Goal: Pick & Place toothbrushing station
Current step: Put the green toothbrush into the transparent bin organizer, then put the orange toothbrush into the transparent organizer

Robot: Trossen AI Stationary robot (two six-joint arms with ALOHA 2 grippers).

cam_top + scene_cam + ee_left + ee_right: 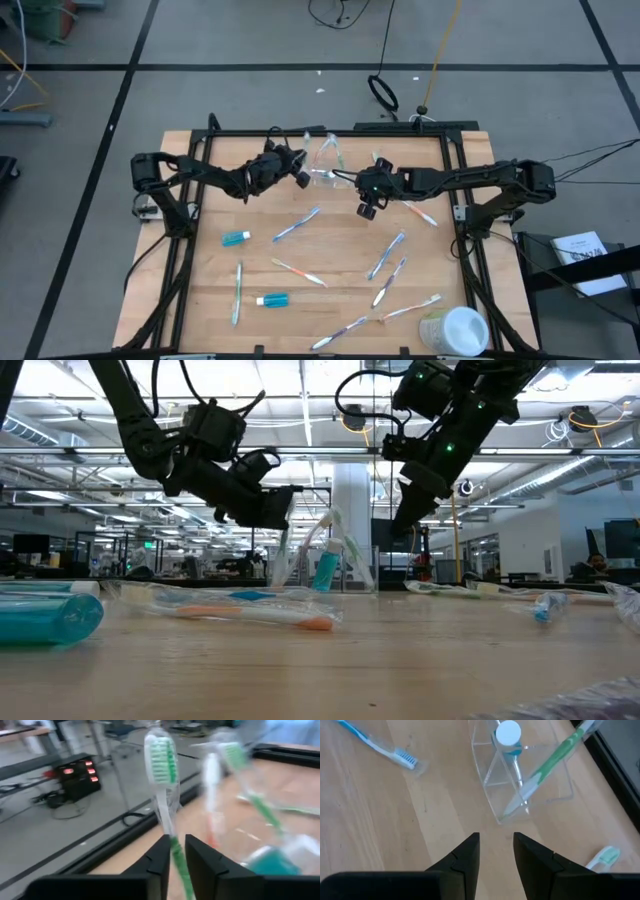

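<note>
Wrapped toothbrush [45, 615] lies nearest, other toothbrushes [385, 256] scattered beyond.

Bright overhead light, left-wrist blur

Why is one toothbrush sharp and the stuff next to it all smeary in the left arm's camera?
In the left wrist view, the green toothbrush between the left gripper fingers looks sharp, while the clear holder and the brushes beside it are blurred. In the low view, the near blue mouthwash bottle is out of focus. The right wrist view is crisp.
</note>
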